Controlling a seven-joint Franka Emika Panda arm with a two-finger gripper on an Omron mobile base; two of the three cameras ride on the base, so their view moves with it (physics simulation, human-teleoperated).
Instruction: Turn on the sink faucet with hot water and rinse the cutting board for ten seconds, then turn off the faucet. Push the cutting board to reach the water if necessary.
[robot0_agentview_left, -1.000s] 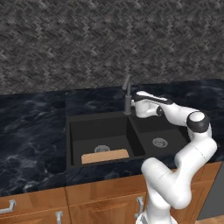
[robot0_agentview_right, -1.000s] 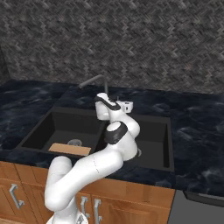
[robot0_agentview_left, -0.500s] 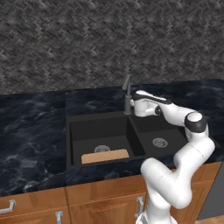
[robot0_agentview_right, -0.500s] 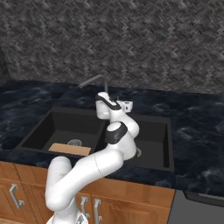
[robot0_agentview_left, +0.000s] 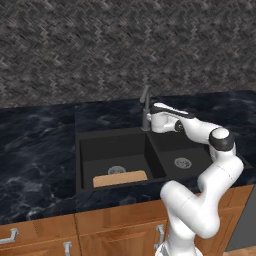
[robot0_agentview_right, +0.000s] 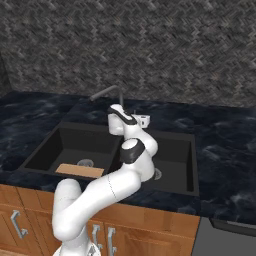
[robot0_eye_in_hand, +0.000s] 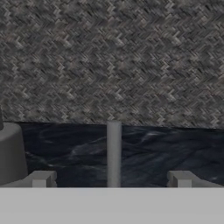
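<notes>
The hand (robot0_eye_in_hand: 113, 180) is held spread wide just beside the sink faucet (robot0_agentview_left: 145, 108), its thin lever (robot0_eye_in_hand: 113, 153) standing between the fingertips (robot0_eye_in_hand: 41, 178), untouched. The cutting board (robot0_agentview_left: 120, 178) is seen lying flat at the front of the larger left basin of the sink (robot0_agentview_left: 95, 145), set into the dark tabletop (robot0_agentview_left: 35, 150).

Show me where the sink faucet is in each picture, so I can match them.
Left base view: the sink faucet stands just right of centre, behind the sink.
Right base view: left of centre, upper half, spout angling left.
Hand view: likely the grey post at the left edge and the thin upright bar between the fingers.
Shared landmark: the dark marbled counter.
</notes>
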